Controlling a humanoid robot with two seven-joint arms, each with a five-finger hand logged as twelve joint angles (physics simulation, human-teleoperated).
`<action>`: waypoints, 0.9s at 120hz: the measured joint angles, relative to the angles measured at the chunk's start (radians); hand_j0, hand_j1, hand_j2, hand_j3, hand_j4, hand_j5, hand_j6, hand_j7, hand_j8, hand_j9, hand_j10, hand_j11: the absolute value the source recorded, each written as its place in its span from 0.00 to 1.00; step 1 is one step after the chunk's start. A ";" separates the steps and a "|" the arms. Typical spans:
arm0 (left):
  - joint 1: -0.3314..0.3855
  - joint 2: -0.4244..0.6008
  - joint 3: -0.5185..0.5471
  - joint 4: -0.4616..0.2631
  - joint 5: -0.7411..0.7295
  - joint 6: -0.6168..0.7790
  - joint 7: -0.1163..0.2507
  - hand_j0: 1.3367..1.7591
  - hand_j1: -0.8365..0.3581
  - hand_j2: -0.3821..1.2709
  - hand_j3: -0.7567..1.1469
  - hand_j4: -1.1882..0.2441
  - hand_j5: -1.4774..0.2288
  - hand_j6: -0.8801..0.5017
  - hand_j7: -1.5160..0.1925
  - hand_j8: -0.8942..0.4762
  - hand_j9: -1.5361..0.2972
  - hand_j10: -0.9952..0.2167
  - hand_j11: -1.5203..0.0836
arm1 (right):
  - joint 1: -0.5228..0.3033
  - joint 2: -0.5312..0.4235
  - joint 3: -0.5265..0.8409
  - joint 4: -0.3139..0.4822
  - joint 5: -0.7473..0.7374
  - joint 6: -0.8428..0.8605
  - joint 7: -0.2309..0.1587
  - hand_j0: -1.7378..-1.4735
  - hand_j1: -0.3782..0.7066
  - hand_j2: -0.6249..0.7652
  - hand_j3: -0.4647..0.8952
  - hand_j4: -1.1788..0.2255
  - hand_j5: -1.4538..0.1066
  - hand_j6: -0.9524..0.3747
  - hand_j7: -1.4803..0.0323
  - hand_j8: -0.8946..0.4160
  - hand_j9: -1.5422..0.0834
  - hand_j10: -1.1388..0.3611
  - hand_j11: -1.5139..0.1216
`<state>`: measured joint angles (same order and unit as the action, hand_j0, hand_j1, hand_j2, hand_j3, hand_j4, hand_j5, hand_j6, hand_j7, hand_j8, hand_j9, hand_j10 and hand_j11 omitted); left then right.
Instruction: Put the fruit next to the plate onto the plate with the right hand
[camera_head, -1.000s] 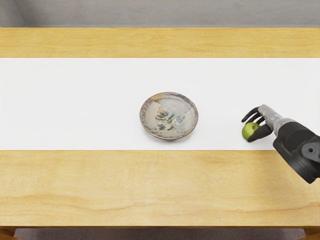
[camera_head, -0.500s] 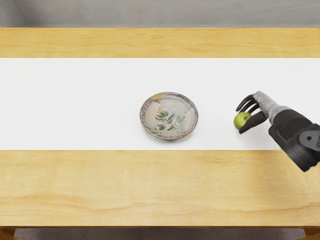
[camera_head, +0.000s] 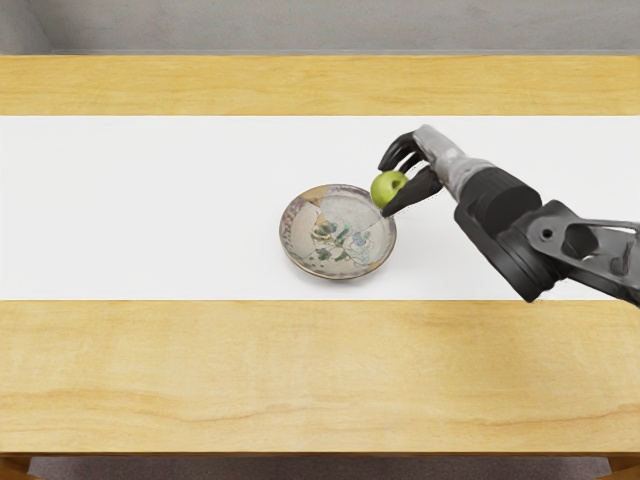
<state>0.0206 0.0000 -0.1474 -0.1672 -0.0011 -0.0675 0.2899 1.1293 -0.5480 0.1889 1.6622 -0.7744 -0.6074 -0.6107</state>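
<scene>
Fruit (camera_head: 387, 187) reaches the plate (camera_head: 288, 232)
The right hand (camera_head: 410, 170), clasping the fruit, has carried it leftward from the table's (camera_head: 300, 370) right side; it hangs over the far-right rim, ready for release.

Right hand (camera_head: 405, 175) moved from right edge of frame toward centre and upward, carrying green fruit (camera_head: 387, 187) along; more of arm now in view. Fruit, a second ago low at far right, well apart from plate (camera_head: 300, 236), now at plate's upper-right rim, held between curled fingers (camera_head: 398, 153)
</scene>
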 joint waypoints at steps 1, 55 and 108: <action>0.000 0.000 0.000 0.000 0.000 0.000 0.000 0.76 0.98 0.23 0.40 0.82 0.86 0.63 0.88 0.65 0.83 0.81 0.94 | 0.001 0.006 0.000 -0.003 0.000 0.000 0.000 0.31 0.55 0.71 0.34 0.28 0.17 0.33 0.26 0.39 0.24 0.32 0.23; -0.001 0.000 0.000 0.000 0.000 0.000 0.000 0.76 0.98 0.23 0.40 0.82 0.86 0.63 0.88 0.65 0.83 0.81 0.94 | -0.032 0.170 0.086 -0.100 0.005 -0.003 0.000 0.30 0.17 0.50 0.34 0.70 0.74 0.62 0.80 0.60 0.77 0.65 0.75; 0.000 0.000 0.000 0.000 0.000 0.000 0.000 0.76 0.98 0.23 0.40 0.82 0.86 0.63 0.88 0.65 0.83 0.81 0.94 | -0.567 0.133 0.953 -0.125 0.225 0.924 0.000 0.30 0.04 0.46 0.34 0.82 0.91 0.71 0.96 0.67 0.93 0.75 0.91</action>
<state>0.0203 0.0000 -0.1473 -0.1672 -0.0014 -0.0675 0.2899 0.5625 -0.4146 1.1421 1.5368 -0.5494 0.3162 -0.6109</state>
